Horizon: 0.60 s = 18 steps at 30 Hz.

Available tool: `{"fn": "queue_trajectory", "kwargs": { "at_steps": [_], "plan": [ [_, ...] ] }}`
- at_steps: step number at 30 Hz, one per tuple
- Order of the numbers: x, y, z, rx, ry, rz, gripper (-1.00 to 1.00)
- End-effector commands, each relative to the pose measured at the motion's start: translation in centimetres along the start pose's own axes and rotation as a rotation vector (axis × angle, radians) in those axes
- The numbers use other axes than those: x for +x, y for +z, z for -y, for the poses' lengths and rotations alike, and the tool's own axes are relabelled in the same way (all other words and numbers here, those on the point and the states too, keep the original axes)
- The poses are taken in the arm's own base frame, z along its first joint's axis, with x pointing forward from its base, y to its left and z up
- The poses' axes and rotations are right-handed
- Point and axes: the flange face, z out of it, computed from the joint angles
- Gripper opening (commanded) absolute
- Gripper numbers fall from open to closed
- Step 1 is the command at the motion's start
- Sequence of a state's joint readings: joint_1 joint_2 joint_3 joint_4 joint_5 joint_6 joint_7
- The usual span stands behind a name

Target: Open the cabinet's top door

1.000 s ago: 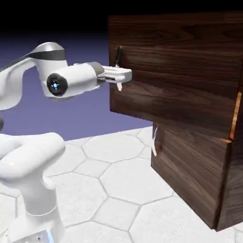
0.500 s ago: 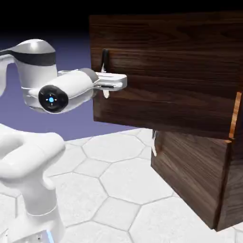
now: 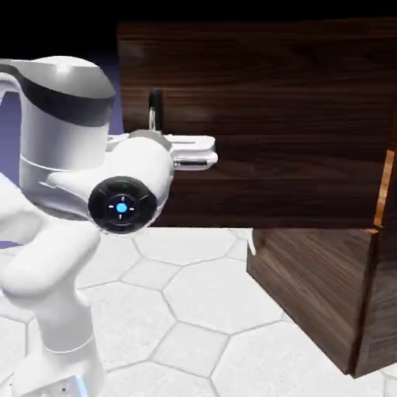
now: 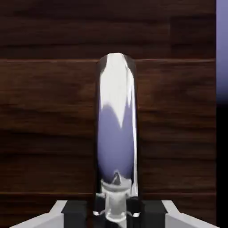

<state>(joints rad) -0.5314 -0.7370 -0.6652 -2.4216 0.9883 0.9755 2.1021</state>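
The cabinet [image 3: 388, 310] of dark walnut wood stands at the exterior view's right. Its top door [image 3: 279, 101] is swung well out from the cabinet body toward the exterior view's left. The door's slim metallic handle [image 3: 155, 110] rises just above my hand. My gripper [image 3: 160, 136] is shut on that handle, and my wrist hides the fingertips. In the hand view the handle [image 4: 116, 133] stands large and upright against the door's wood [image 4: 44, 111]. My gripper [image 4: 116, 213] clamps its lower end at the bottom edge.
The lower door [image 3: 310, 287] stays shut, with its own small handle [image 3: 252, 233] at its left edge. An orange-edged seam [image 3: 383, 190] shows at the right between the doors. White hexagon-tiled floor [image 3: 194, 310] lies under the open door. My arm's elbow [image 3: 120, 205] bulks in front.
The top door has swung farther toward the exterior view's left, its handle edge moving with my hand. My arm has folded back and nearer the camera. The grip has stayed shut.
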Motion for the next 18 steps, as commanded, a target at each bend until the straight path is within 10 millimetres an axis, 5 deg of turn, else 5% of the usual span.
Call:
{"fn": "queue_trajectory", "kwargs": {
  "at_steps": [1, 10, 18],
  "plan": [
    [-0.2, -0.9, 0.2, -0.017, 0.0, -0.017, -1.0],
    [-2.6, -8.0, 2.6, -0.142, 0.0, -0.142, -1.0],
    [-4.2, -11.1, 4.0, -0.202, 0.0, -0.204, -1.0]
  ]
}}
